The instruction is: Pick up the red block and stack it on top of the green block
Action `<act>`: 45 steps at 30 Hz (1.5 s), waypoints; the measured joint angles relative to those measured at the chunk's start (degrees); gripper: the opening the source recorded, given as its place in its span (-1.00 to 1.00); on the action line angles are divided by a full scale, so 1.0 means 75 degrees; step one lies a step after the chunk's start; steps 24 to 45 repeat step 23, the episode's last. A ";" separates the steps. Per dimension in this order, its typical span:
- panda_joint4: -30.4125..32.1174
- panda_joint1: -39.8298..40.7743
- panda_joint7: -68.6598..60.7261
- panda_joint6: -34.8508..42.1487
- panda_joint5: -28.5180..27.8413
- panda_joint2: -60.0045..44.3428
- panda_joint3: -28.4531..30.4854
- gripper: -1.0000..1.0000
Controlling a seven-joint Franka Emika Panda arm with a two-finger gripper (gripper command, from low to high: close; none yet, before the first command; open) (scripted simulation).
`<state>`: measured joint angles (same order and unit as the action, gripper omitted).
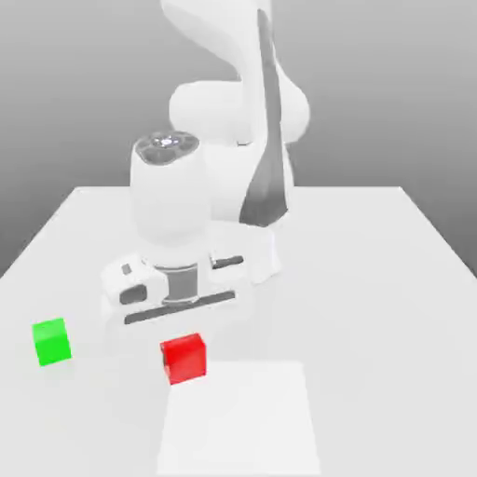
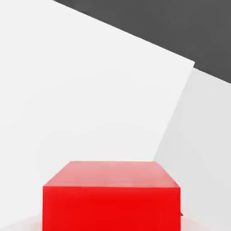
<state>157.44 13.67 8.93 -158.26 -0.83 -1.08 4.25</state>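
White table [image 1: 391, 279], broad and bare-topped, running back to a grey backdrop. On its near part, a slightly brighter square patch [image 1: 240, 419] lying flat on the surface.

White arm [image 1: 233, 102], rising from the far middle of the table, bending forward and down into a thick wrist and a flat hand with dark trim. Hand hanging low over the table, pointing downward, just above and behind the red block as seen in the exterior view.

Pincer [image 1: 183, 337] closed on the red block [image 1: 183, 358], fingers themselves hidden behind hand and block. Red block directly beneath the hand, near the far corner of the bright patch on the exterior view's left; whether resting on the table or lifted slightly off it, impossible to tell. In the hand view, red block [image 2: 111, 198] close up, top face and one side face visible, pale table surface beyond.

Green block [image 1: 51, 341] sitting on the table toward the exterior view's left, well apart from the red block, untouched, nothing on top.
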 joint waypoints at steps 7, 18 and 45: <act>-0.0134 0.1556 -0.0673 0.0437 -0.0220 0.0281 0.0708 -1.00; -0.0321 0.2892 -0.2041 -0.0116 0.0485 -0.0433 0.1234 -1.00; -0.0346 0.2993 -0.2315 -0.0570 0.0862 -0.0926 0.1045 1.00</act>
